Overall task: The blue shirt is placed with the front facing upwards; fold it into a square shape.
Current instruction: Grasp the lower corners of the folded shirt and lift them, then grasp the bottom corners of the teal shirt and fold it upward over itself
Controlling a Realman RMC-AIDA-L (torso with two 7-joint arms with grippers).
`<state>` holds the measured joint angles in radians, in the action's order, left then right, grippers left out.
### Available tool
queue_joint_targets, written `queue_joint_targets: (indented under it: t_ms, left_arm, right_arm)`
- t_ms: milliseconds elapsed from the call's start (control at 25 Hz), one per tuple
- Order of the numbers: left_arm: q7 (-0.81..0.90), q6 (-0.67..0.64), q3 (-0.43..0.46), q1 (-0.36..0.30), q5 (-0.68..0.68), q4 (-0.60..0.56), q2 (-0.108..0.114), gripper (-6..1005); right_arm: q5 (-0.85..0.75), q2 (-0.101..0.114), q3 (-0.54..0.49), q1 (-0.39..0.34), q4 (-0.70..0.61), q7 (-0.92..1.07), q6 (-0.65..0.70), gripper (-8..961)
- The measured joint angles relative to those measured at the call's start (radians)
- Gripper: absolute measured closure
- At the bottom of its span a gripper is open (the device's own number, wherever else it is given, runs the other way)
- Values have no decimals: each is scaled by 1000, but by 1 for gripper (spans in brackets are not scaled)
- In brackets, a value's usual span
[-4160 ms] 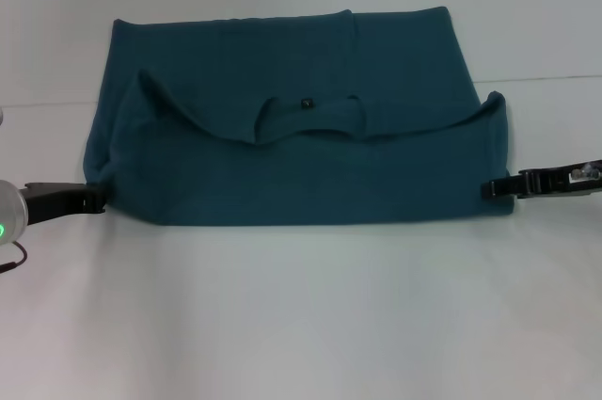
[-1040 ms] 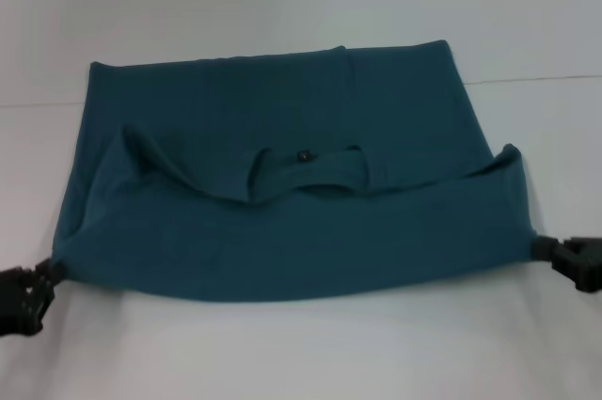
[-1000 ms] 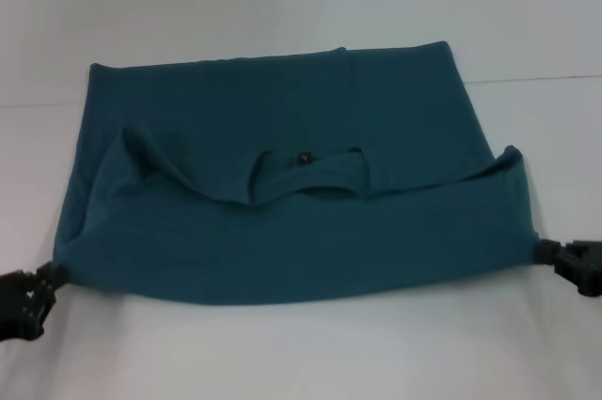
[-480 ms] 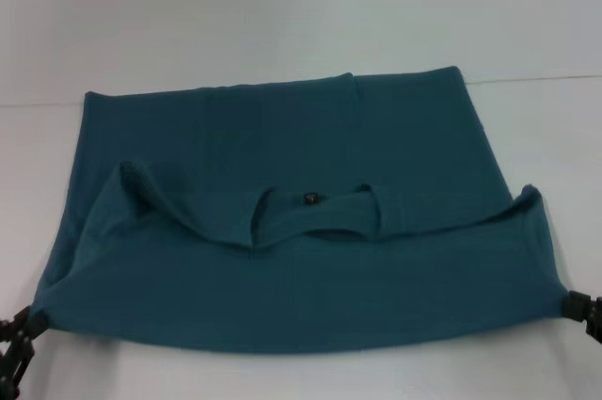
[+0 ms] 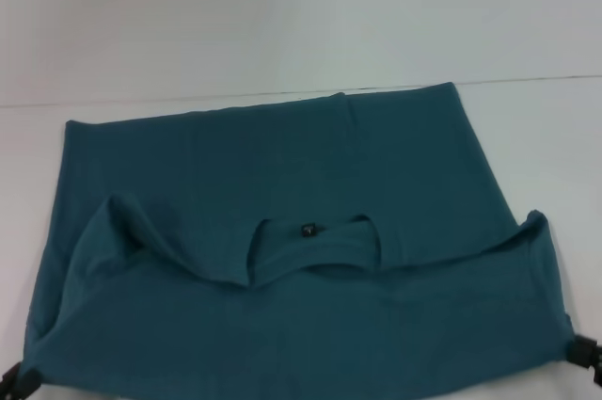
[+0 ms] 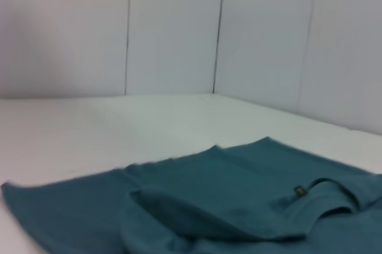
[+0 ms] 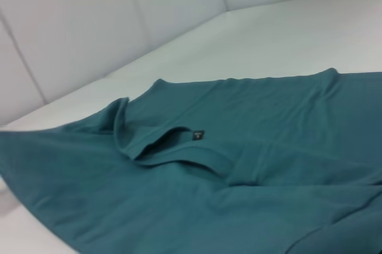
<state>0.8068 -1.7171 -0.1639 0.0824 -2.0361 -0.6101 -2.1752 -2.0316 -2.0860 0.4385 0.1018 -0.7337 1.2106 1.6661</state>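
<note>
1. The left end effector shows only as a small black tip at the near-left corner of the head view, mostly cut off by the frame; whether it is spread or pinching cannot be told.
2. The large dark teal-blue cotton shirt lies across the white worktop, its near edge cut off by the frame. Its near-left corner meets the left end effector.
3. The round collar with its small black neck tag sits mid-cloth, facing up; no lettering is visible.
4. The right end effector is a black sliver touching the shirt's near-right corner, largely out of frame; its state cannot be told.
</note>
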Motion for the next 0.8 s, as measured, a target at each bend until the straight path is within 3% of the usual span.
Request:
queue_joint_targets:
  t_ms: [200, 480, 800]
  left_arm:
    - [-27, -111, 68, -17, -107, -3, 0, 944]
    - [-36, -143, 98, -39, -163, -5, 0, 945]
    - [-47, -163, 95, -28, -238, -5, 0, 944]
  right_arm:
    - [-17, -2, -28, -45, 20, -91, 64, 926]
    - [-23, 2, -95, -103, 15, -136, 142, 926]
    - [-77, 2, -144, -77, 33, -143, 122, 926]
